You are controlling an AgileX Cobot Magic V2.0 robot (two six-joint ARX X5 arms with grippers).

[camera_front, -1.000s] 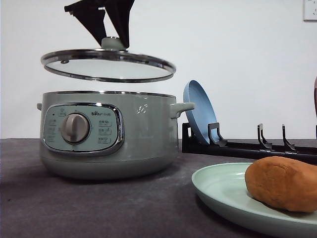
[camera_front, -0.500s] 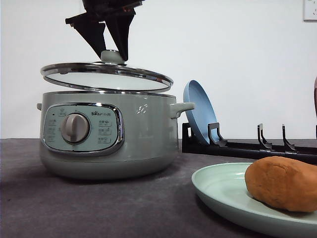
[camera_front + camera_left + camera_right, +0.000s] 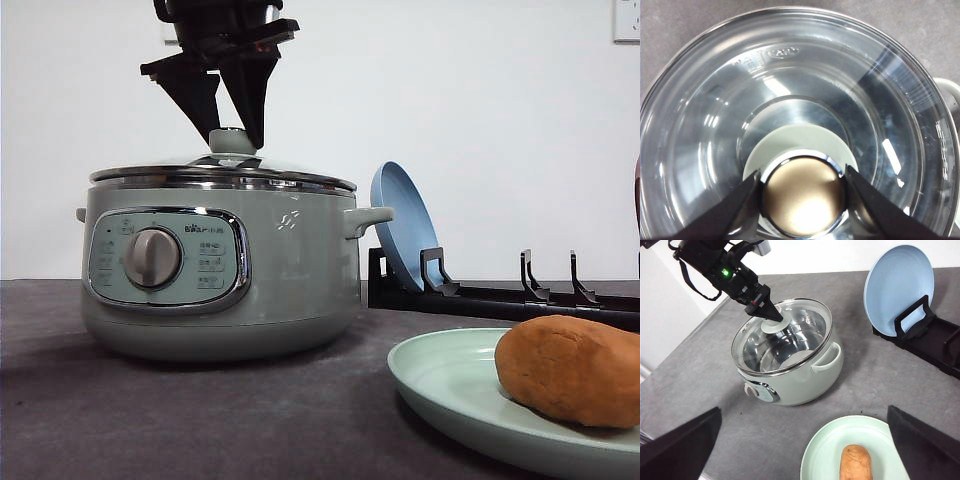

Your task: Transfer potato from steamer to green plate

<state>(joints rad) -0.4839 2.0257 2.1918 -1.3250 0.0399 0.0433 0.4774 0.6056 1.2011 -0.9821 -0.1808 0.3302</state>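
Grey tabletop [image 3: 875,380]: blue plate [image 3: 897,287] in rack [image 3: 930,342].

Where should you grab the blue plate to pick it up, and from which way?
Probably by its top rim, coming down from above. The blue plate stands tilted on edge in the black rack, so its upper rim is free, while the rack's prongs hold its lower edge.

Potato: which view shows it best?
Front view. In the right wrist view the potato is seen from above, cut off by the picture's bottom edge, lying in the green plate. The front view shows the potato side-on and large, but its far end is cropped by the picture's edge.
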